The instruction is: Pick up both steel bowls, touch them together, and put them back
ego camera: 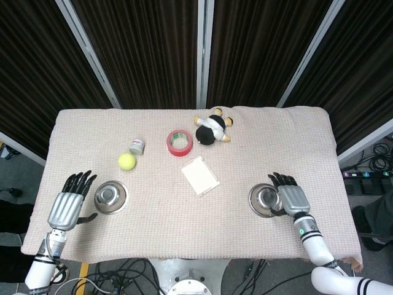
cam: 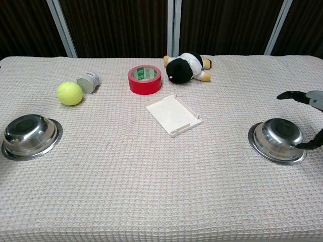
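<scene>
Two steel bowls sit on the cloth-covered table. The left bowl (ego camera: 110, 196) (cam: 31, 136) lies near the left edge, with my left hand (ego camera: 69, 206) just to its left, fingers spread and holding nothing; the chest view does not show this hand. The right bowl (ego camera: 265, 200) (cam: 277, 140) lies near the right edge. My right hand (ego camera: 290, 196) (cam: 308, 118) hovers at that bowl's right rim, fingers apart and reaching over it, thumb low by the rim. It grips nothing.
Further back on the beige cloth (ego camera: 159, 221) are a yellow tennis ball (ego camera: 126, 161), a small white jar (ego camera: 137, 145), a red tape roll (ego camera: 179, 142), a black-and-white plush toy (ego camera: 212, 129) and a white tray (ego camera: 199, 176).
</scene>
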`<state>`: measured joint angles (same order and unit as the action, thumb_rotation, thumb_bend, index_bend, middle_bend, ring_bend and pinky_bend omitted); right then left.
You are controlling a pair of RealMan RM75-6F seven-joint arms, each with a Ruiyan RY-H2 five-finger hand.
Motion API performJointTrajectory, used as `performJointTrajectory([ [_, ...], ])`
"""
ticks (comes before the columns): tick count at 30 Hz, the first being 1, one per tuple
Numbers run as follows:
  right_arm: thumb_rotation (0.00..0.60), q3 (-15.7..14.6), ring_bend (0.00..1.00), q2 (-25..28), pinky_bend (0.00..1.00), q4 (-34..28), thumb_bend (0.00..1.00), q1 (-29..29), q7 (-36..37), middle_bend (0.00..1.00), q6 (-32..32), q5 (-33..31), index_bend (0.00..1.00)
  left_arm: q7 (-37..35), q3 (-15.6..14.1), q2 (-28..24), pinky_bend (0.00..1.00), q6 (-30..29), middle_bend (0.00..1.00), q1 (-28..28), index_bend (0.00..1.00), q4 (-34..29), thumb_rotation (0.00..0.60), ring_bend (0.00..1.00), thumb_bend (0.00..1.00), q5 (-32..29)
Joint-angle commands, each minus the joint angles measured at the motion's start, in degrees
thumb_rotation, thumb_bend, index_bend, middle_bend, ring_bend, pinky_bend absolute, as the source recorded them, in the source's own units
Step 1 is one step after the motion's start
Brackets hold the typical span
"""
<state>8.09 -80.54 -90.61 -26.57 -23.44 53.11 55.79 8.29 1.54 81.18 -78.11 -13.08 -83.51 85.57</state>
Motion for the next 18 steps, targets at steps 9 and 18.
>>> performJointTrajectory([
  [9, 0.6, -1.8, 0.0, -0.45, 0.0, -1.5, 0.09, -4.56, -5.75, 0.0, -3.24, -7.42, 0.0, -1.82, -0.71, -1.58, 0.18, 3.05, 0.02, -0.46, 0.07, -1.56, 0.6, 0.0, 0.0, -1.43],
  [18, 0.6, -2.73, 0.0, 0.59, 0.0, -2.28, 0.09, -7.81, -7.45, 0.0, -4.48, -12.49, 0.0, -2.4, 0.09, -1.48, 0.18, 4.49, 0.02, -1.42, 0.07, -1.21, 0.6, 0.0, 0.0, -2.44],
])
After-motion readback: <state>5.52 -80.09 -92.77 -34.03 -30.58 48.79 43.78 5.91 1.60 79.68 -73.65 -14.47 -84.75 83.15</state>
